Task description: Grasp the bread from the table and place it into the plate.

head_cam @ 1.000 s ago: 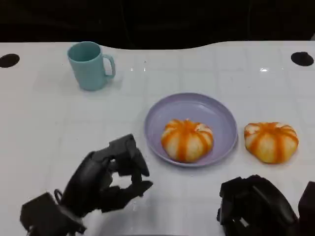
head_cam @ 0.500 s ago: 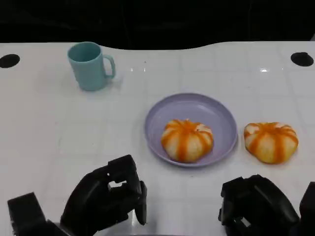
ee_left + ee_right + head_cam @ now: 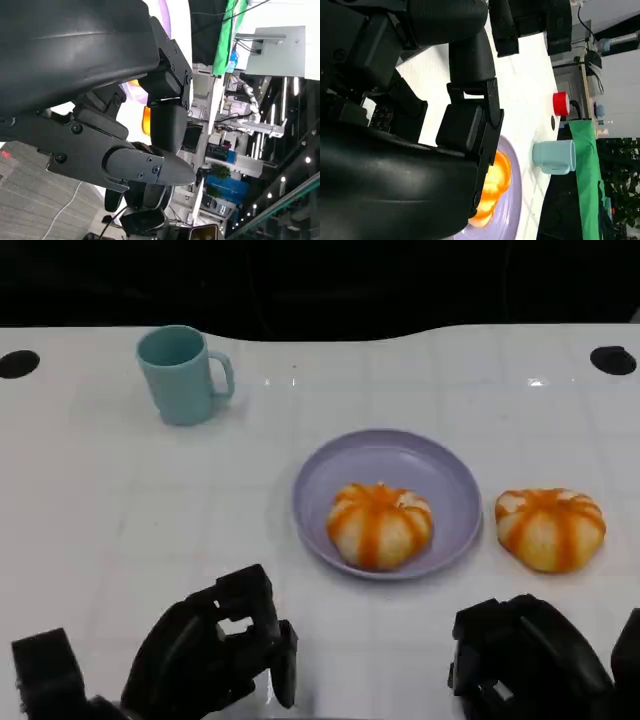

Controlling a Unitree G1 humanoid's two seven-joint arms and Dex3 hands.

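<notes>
Bread (image 3: 380,525) sits in your plate (image 3: 400,455); another bun (image 3: 550,528) waits beside it on the counter (image 3: 100,500). Your left hand (image 3: 215,655) has fingers curled together on nothing, and I cannot tell how your right hand (image 3: 525,665) stands.

Bright, even overhead light falls on the glossy white surface (image 3: 100,500), leaving a small glare spot near its far right edge and soft shadows. Wrist views are darker, with close black hand shells fairly sharp.

Legible text: none.
Labels, brands, numbers: none readable on the mug (image 3: 184,374), plate (image 3: 400,455), either bread or the tabletop (image 3: 100,500).
Background signage, wrist views: too small and blurred to read.
</notes>
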